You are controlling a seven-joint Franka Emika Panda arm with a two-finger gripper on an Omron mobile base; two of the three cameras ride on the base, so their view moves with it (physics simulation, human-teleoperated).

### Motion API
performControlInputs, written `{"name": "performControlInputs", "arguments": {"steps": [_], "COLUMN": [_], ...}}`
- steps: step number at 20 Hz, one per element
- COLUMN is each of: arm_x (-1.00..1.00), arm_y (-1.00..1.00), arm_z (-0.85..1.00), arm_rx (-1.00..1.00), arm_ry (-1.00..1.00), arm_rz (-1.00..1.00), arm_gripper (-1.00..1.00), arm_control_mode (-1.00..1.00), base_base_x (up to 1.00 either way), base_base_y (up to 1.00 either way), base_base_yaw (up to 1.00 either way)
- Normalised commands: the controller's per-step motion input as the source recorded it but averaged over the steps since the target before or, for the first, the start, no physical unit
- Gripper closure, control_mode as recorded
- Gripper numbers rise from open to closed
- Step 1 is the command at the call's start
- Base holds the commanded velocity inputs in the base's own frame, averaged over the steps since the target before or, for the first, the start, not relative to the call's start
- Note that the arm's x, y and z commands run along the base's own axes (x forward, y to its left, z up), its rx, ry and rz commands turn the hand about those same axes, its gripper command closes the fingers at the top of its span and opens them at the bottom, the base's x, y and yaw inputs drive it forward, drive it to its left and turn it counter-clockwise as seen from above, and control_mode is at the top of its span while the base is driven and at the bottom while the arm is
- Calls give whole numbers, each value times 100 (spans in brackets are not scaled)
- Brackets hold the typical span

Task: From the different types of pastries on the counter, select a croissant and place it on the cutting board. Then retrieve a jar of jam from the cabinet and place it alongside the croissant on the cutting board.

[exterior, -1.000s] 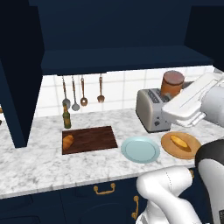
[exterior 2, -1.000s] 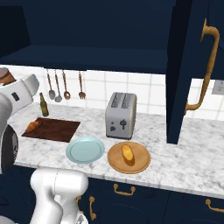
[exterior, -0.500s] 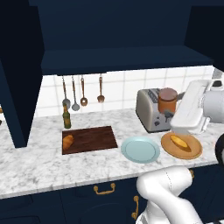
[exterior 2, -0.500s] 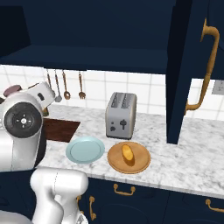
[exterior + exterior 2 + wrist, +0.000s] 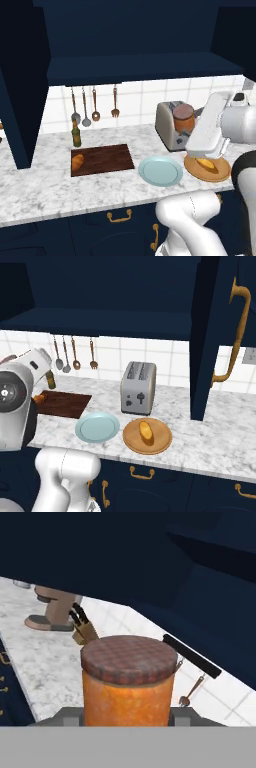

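The jar of jam [image 5: 183, 116], orange-brown with a darker lid, hangs in the air in front of the toaster, and my gripper [image 5: 186, 126] is shut on it. In the hand view the jar [image 5: 127, 679] stands upright between my gripper [image 5: 127, 716] fingers. The golden-brown croissant [image 5: 77, 161] lies on the left end of the dark cutting board [image 5: 105, 159]. From the right, the croissant [image 5: 39, 398] peeks out beside my arm on the board [image 5: 65, 404]. The yellow-orange bun [image 5: 145, 431] rests on a round wooden plate [image 5: 150, 443]. The navy cabinet [image 5: 135, 65] stands open above the counter [image 5: 45, 195].
A silver toaster [image 5: 138, 387] stands at the back, behind a light blue plate [image 5: 160, 171]. A green-brown bottle [image 5: 76, 135] and hanging utensils [image 5: 94, 102] are behind the board. An open cabinet door with a gold handle [image 5: 235, 331] hangs at the right.
My arm has swung down and to the left, bringing the jar from up near the cabinet to just in front of the toaster. The grip on the jar is unchanged.
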Motion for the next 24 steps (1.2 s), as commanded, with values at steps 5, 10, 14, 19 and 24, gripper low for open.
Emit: {"name": "performControlInputs", "arguments": {"steps": [5, 10, 14, 19, 24], "arm_x": [-10, -26, -4, -24, -59], "arm_y": [71, 34, -46, -42, 17], "arm_z": [-100, -100, -100, -100, -100], "arm_rx": [12, 23, 18, 15, -4], "arm_ry": [-27, -38, -42, -49, -26], "arm_rz": [-70, -68, -14, 0, 2], "arm_gripper": [100, 100, 100, 100, 100], "arm_control_mode": [-100, -100, -100, -100, -100], "base_base_x": [0, 0, 0, 0, 0], "base_base_y": [0, 0, 0, 0, 0], "base_base_yaw": [0, 0, 0, 0, 0]}}
